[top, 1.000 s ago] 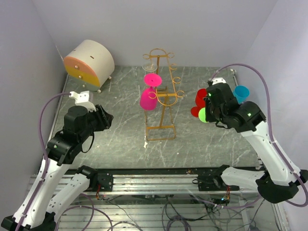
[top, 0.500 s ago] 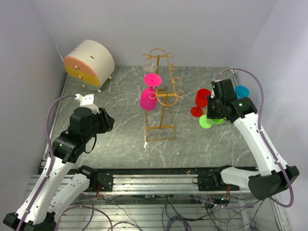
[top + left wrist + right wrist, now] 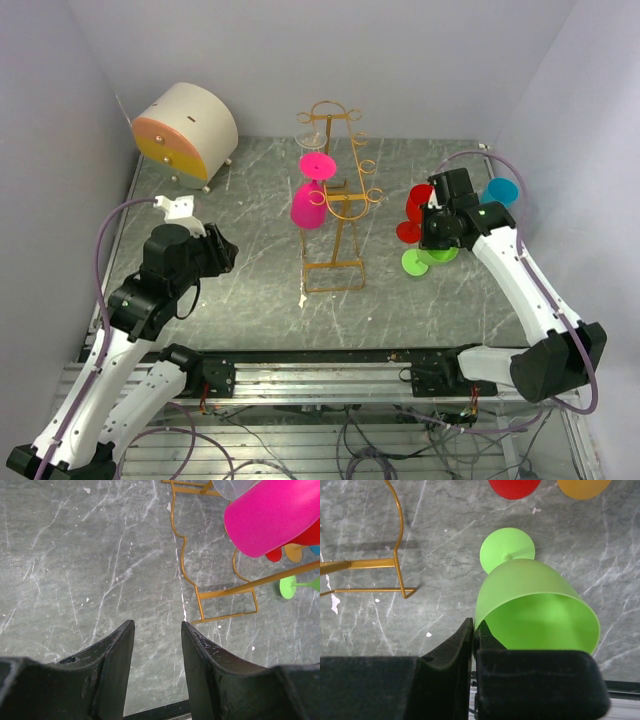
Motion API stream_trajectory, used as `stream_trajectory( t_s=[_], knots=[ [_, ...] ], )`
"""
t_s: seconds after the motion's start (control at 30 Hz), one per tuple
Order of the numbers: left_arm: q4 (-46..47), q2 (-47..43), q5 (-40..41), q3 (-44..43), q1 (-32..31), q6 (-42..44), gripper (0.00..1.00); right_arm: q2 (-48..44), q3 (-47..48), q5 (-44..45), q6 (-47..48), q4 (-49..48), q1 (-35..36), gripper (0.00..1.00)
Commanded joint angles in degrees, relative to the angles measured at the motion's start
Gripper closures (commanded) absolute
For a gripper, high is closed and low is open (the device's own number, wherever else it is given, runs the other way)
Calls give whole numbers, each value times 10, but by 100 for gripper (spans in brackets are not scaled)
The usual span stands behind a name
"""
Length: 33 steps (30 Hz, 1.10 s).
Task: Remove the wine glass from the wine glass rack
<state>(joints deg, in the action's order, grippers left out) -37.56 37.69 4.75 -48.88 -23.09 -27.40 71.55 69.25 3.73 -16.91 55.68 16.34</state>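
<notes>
Grips the green glass (image 3: pixel 535 600) by its rim with right fingers (image 3: pixel 452 647), right of the rack (image 3: pixel 346 208); holds left fingers (image 3: pixel 115 655) parted above the table (image 3: pixel 60 555).

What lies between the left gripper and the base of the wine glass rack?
Only bare marbled tabletop separates left gripper from wine glass rack; left wrist view.

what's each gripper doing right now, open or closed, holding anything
Left gripper: open, holding nothing.
Right gripper: closed on the rim of the green wine glass.
</notes>
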Motion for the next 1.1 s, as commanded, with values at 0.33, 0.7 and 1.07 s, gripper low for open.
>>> stream_trajectory(
  t_s=[0.33, 0.7, 1.07],
  knots=[
    [20, -10, -2, 4, -3, 3, 47, 25, -30, 16, 4, -42, -3, 90],
    [19, -8, 4, 5, -3, 1, 47, 6, -7, 30, 2, -33, -2, 74],
    [17, -2, 10, 3, -3, -3, 47, -78, 73, 26, -3, 14, -2, 57]
  ],
)
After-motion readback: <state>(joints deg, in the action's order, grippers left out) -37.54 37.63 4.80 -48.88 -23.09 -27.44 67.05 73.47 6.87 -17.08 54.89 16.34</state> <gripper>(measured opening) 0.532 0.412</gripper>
